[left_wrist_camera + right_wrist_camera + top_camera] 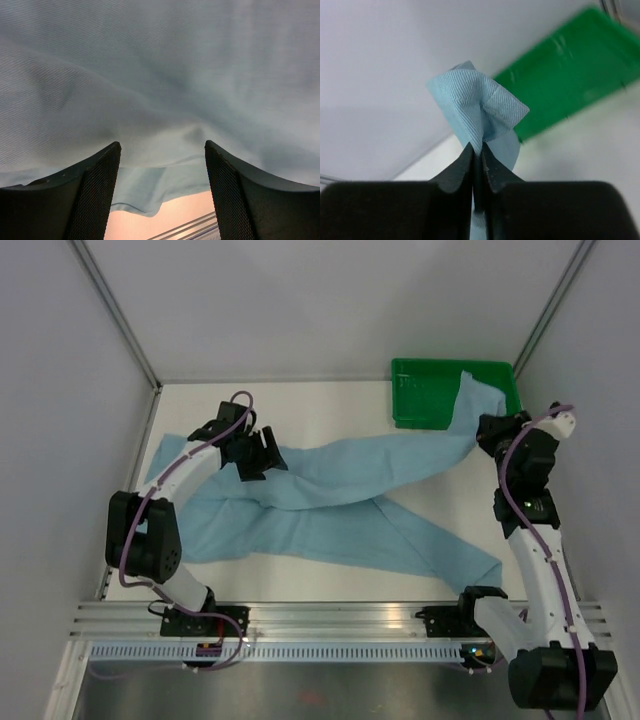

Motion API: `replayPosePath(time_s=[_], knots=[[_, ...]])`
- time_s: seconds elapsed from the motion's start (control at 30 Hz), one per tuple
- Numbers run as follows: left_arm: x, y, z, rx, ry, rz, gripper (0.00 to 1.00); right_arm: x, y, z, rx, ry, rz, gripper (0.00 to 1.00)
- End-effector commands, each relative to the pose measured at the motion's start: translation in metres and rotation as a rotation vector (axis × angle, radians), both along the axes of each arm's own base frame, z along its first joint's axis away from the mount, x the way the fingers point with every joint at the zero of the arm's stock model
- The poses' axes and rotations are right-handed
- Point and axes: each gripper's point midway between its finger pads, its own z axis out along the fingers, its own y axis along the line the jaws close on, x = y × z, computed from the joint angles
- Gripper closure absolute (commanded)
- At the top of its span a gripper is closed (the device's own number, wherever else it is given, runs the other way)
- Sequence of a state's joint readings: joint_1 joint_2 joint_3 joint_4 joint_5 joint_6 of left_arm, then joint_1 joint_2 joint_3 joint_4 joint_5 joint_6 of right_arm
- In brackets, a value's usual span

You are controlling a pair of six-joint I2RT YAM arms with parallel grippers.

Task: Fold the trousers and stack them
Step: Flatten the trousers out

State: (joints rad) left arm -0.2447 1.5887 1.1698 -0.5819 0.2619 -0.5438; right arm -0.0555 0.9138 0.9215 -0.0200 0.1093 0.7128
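The light sky-blue trousers [340, 502] lie spread across the table, one leg running up to the right and its end held up in the air, the other leg running down to the right. My left gripper [262, 455] is open just above the cloth near the waist end; in the left wrist view the trousers [165, 75] fill the frame between its spread fingers [95, 195]. My right gripper [492, 432] is shut on the end of the upper leg and holds it lifted; the right wrist view shows the bunched cloth [475, 110] pinched between the fingertips [492, 170]. No button shows.
A green plastic tray [430, 395] stands at the back right, also in the right wrist view [575, 75]. White walls close in the table on three sides. An aluminium rail [340, 620] runs along the near edge by the arm bases.
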Motion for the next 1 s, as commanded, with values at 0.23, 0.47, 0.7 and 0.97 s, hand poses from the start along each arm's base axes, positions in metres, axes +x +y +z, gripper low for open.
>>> replayPosePath(time_s=[0.23, 0.47, 0.7, 0.97], knots=[[0.022, -0.003, 0.018, 0.030, -0.065, -0.058, 0.25, -0.089, 0.006, -0.267, 0.101, 0.823, -0.017, 0.15], [0.036, 0.071, 0.000, 0.217, -0.023, 0.199, 0.25, -0.047, 0.006, -0.147, -0.004, 0.619, 0.057, 0.16], [0.056, 0.162, -0.028, 0.191, 0.030, 0.506, 0.45, -0.020, 0.021, -0.175, -0.034, 0.639, 0.181, 0.31], [0.058, 0.180, -0.073, 0.109, 0.106, 0.626, 0.84, -0.007, 0.023, -0.240, 0.020, 0.759, 0.185, 0.35]])
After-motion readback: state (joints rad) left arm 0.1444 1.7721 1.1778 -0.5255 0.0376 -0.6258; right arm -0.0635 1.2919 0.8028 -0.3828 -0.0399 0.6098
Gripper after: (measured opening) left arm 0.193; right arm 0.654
